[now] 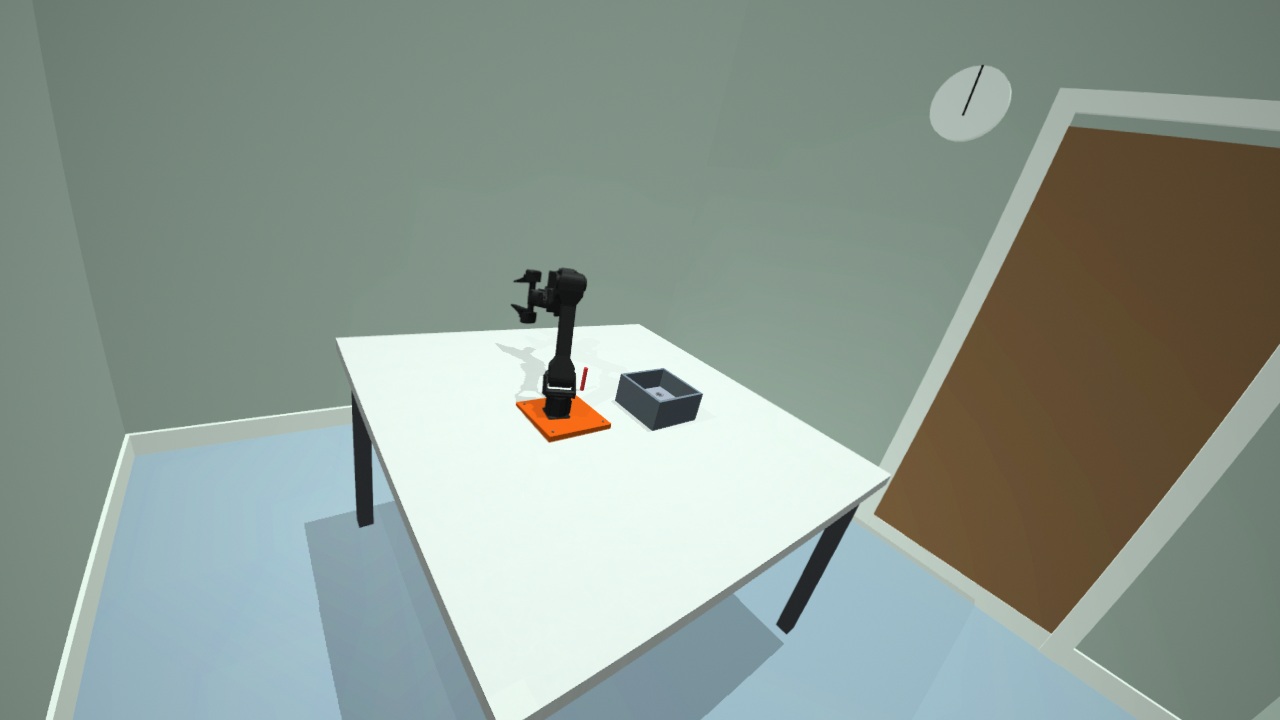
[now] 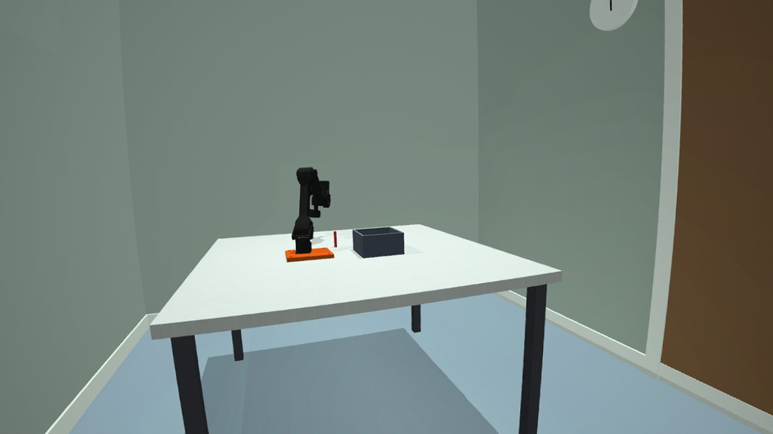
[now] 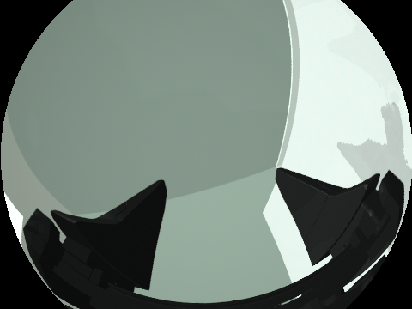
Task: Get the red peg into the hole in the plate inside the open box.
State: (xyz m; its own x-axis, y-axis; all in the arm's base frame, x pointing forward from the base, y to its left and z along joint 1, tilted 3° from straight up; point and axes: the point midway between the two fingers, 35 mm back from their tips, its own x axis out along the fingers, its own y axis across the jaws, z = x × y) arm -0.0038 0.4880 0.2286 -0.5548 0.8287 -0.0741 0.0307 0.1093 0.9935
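The red peg stands upright, leaning slightly in the views, between the arm's base and the box. The open dark grey box stands on the table; part of the lighter plate at its bottom and a hole show in the top view, while its inside floor is hidden in the exterior view. My gripper is open wide and empty, high above the table and away from peg and box. Neither peg nor box shows in the wrist view.
The arm stands on an orange base plate on the white table. The box is beside the base plate, with the peg near the gap between them. The wrist view shows wall, a table edge and arm shadow.
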